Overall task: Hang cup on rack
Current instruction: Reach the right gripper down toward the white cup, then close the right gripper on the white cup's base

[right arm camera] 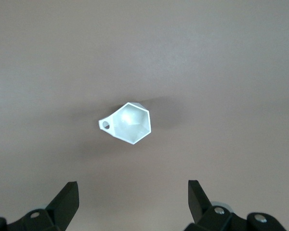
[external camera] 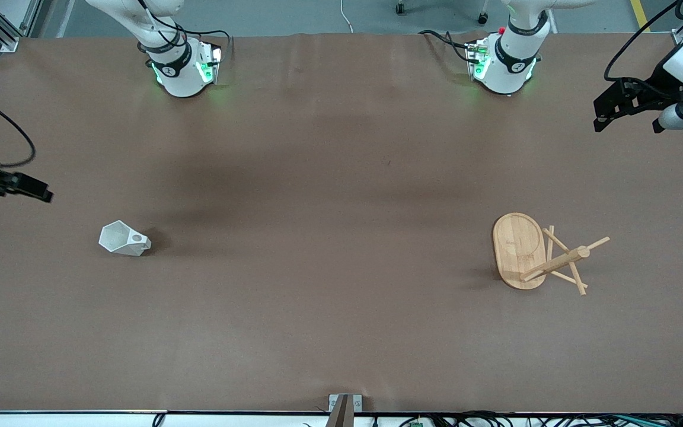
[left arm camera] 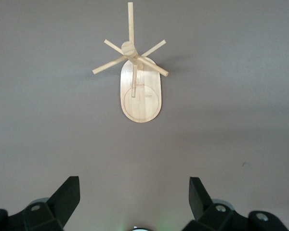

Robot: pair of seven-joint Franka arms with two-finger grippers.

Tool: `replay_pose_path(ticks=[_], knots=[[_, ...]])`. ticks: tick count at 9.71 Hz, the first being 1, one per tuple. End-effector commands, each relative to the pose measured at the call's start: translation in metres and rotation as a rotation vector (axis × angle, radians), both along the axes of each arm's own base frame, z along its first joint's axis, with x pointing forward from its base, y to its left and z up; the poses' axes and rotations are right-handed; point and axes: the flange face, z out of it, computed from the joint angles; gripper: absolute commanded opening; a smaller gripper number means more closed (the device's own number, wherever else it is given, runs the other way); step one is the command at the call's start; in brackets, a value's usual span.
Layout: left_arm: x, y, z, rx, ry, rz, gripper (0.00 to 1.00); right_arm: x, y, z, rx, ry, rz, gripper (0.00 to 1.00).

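The white faceted cup (external camera: 123, 238) stands mouth up on the brown table toward the right arm's end. Its side piece with the small round hole points toward the table's middle. My right gripper (external camera: 33, 188) hangs in the air at that end of the table. In the right wrist view it (right arm camera: 133, 192) is open and holds nothing, with the cup (right arm camera: 130, 123) well ahead of its fingertips. The bamboo rack (external camera: 518, 249) stands upright toward the left arm's end, with thin pegs fanning from its post (external camera: 561, 261). My left gripper (external camera: 605, 115) is raised at that end, open and holding nothing, with the rack (left arm camera: 140, 96) far ahead of it (left arm camera: 134, 192).
The two arm bases (external camera: 181, 68) (external camera: 504, 65) stand along the table's edge farthest from the front camera. A small metal bracket (external camera: 344, 406) sits at the nearest edge. Bare brown table lies between the cup and the rack.
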Motion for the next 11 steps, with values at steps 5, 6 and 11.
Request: replay_pose_path(ticks=[5,6,11], knots=[[0.004,-0.001,-0.015,-0.002,0.029,-0.014,1.00,-0.005,-0.020,-0.176,0.005,-0.074,0.026,1.00],[0.005,-0.001,-0.016,-0.002,0.031,-0.015,1.00,-0.003,-0.020,-0.194,0.008,-0.064,0.026,1.00],[0.005,-0.002,-0.017,-0.002,0.032,-0.015,1.00,-0.007,-0.021,-0.240,0.012,-0.060,0.022,0.87]])
